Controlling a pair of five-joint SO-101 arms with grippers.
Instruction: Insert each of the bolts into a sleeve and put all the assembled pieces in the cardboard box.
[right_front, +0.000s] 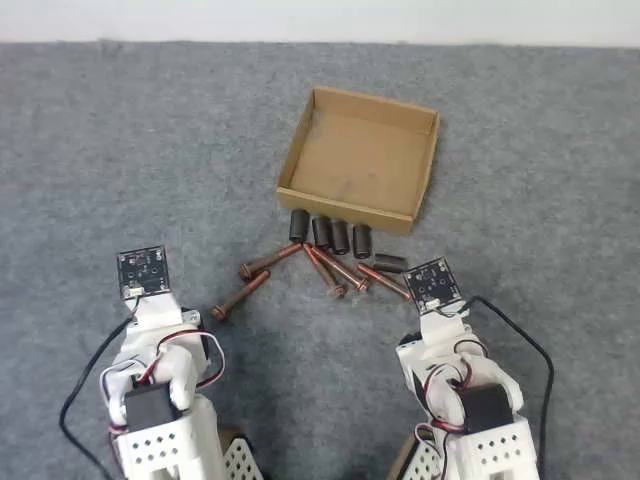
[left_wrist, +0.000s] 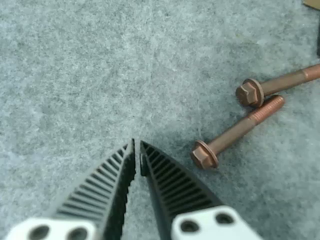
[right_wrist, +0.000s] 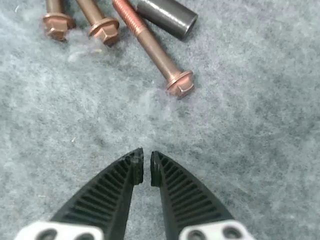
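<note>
- Table (right_front: 90, 150): one, covered in grey felt. All the task's things lie about its middle, between the arms and the far edge.
- Box (right_front: 345, 205): one, with nothing in it, set toward the far edge.
- Left gripper (left_wrist: 137, 145) and right gripper (right_wrist: 146, 154): two, each with its jaws drawn in to a sliver and gripping nothing, low over the felt on the near side of the pile.
- The step, as I judge it, is the first pick, since nothing is joined yet. Open the jaws wide before going down. Take a bolt across its shank close to the head, so the threaded end stays free for the bore.
- Bolts (right_front: 240, 296): five, fanned out at mid-table.
- Sleeves (right_front: 340, 236): five, four in a row just before the box and one beside the rightmost bolt.
</note>
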